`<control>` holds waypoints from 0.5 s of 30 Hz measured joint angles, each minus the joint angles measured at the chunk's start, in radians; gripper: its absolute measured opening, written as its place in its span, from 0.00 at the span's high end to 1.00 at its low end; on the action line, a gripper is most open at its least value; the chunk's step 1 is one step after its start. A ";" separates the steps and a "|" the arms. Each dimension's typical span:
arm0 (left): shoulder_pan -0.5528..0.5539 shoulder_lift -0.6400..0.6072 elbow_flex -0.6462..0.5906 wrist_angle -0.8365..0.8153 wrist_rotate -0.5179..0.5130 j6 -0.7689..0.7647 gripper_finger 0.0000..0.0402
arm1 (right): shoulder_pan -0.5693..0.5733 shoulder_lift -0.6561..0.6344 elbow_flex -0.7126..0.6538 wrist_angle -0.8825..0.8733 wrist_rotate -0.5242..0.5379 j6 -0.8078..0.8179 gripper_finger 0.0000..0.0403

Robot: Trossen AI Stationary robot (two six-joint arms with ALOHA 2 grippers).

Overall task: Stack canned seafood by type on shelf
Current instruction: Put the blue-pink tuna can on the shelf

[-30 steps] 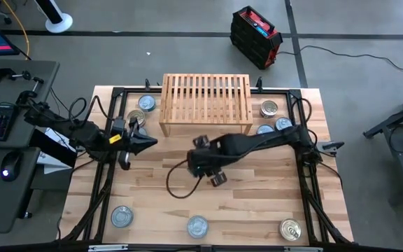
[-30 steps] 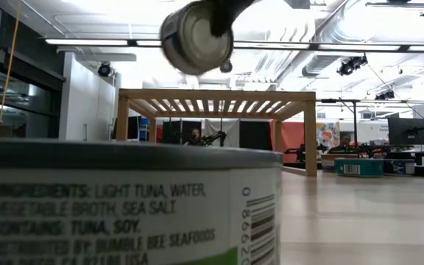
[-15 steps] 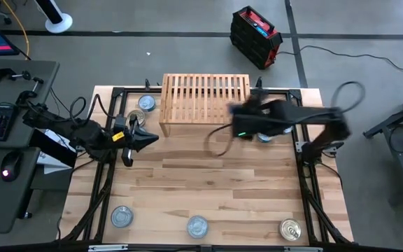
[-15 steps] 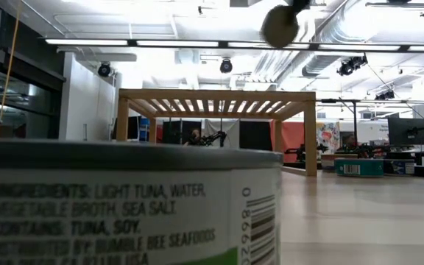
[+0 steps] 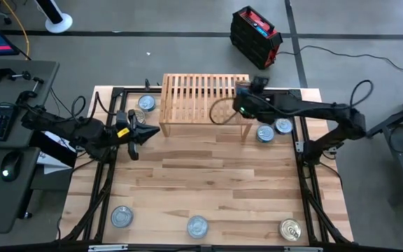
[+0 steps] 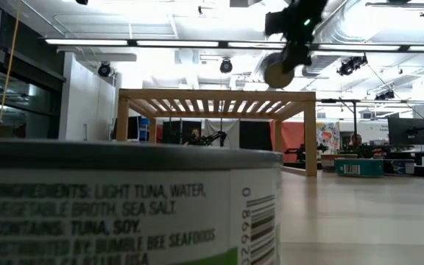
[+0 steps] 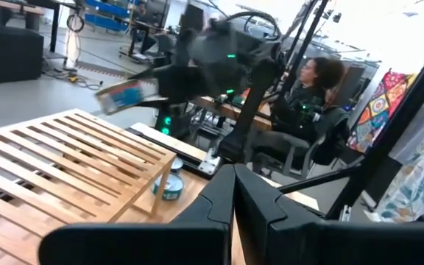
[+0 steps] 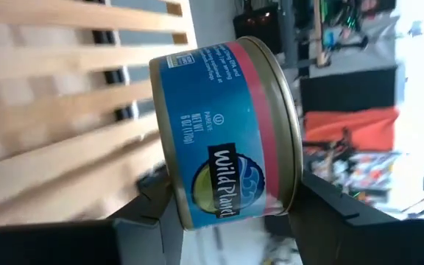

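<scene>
My right gripper (image 5: 247, 96) is shut on a blue-labelled tin with a red band (image 8: 223, 132) and hangs over the right end of the light-wood slatted shelf (image 5: 205, 101). In the low view the tin (image 6: 278, 71) shows just above the shelf top (image 6: 219, 96). My left gripper (image 5: 143, 133) is shut on nothing and hovers left of the shelf. Two tins (image 5: 146, 103) sit on the table left of the shelf and two silvery-blue ones (image 5: 265, 133) right of it. At the near edge lie two silvery tins (image 5: 197, 226) and a gold one (image 5: 290, 229). My right gripper pinches the tin between its two fingers, one finger (image 8: 322, 202) against the lid side (image 8: 291, 147) and the other against the base. The arm comes from the right. The tin is lifted clear and stands on edge, a flat face toward the table's near side.
A tuna tin (image 6: 124, 206) stands right in front of the low camera and fills its lower left. Black frame rails (image 5: 306, 168) run along the table's sides. Bare planks (image 5: 208, 175) lie between the shelf and the near tins. A person (image 7: 315, 81) sits beyond the table.
My right gripper has carried the tin from above the table's middle toward the far right, up and over, and then down close to the shelf's right end. The tin has stayed in the hold throughout.
</scene>
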 joint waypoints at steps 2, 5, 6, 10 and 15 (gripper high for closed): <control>0.000 0.000 0.000 0.000 0.000 -0.005 1.00 | -0.047 0.038 0.003 0.056 0.000 -0.077 0.59; 0.000 0.000 0.000 0.000 0.000 -0.008 1.00 | -0.108 0.088 0.020 0.089 0.004 -0.124 0.59; 0.000 0.000 0.000 0.000 0.000 -0.012 1.00 | -0.124 0.100 0.023 0.090 0.004 -0.135 0.59; 0.000 0.000 0.000 0.000 0.000 -0.012 1.00 | -0.161 0.127 0.028 0.091 -0.041 -0.154 0.59; 0.000 0.000 0.000 0.000 0.000 -0.012 1.00 | -0.171 0.134 0.028 0.120 -0.080 -0.157 0.59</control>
